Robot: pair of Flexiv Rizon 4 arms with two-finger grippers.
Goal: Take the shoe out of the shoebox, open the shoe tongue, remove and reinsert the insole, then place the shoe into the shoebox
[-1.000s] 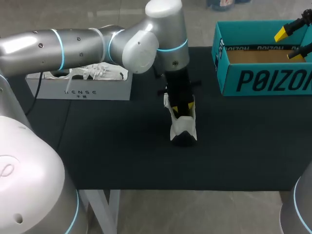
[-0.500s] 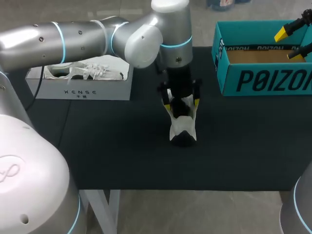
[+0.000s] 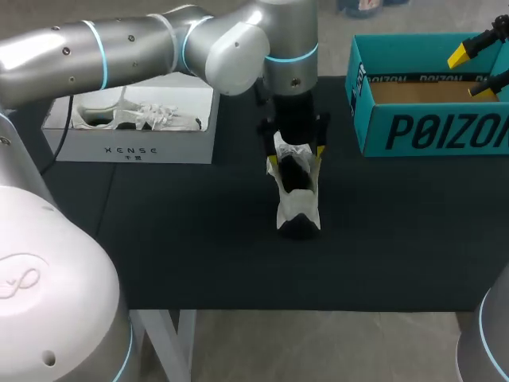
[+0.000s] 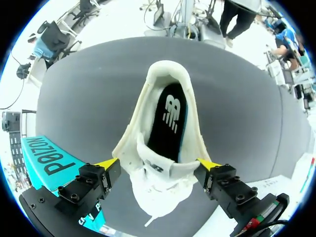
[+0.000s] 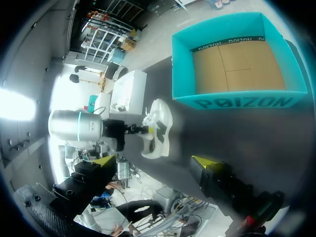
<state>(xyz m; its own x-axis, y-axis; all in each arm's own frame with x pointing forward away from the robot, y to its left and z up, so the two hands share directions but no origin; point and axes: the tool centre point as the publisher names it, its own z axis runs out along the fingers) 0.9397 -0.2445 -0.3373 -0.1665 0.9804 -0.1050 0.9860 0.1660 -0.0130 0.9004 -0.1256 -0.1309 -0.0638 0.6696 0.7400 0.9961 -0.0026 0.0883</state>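
— Shoe (image 3: 298, 205) first: where do you find it from the head camera?
— You see it out of the box, white, resting on the black table (image 3: 199, 239) near the middle, well apart from the teal shoebox (image 3: 429, 131) at your right. Your left arm, from the left side, ends over it. The left gripper (image 3: 295, 157) is at the shoe's far end, one yellow tip on each side.
— And the right gripper (image 3: 469, 72)?
— It hangs over the right part of the open shoebox, tips apart. A white box (image 3: 135, 150) at your left holds another white shoe (image 3: 135, 118).
— Left wrist camera?
— You look straight into the shoe's mouth, and the black insole (image 4: 170, 118) lies inside. The fingers are released and spread wide with the laced part between them. Each tip is just beside the shoe's side; you cannot tell whether they touch it.
— Right wrist camera?
— Your right fingers stand wide apart, holding nothing. Ahead of them the shoebox shows its brown cardboard floor. The shoe lies on the table apart from it, with the left gripper at it.
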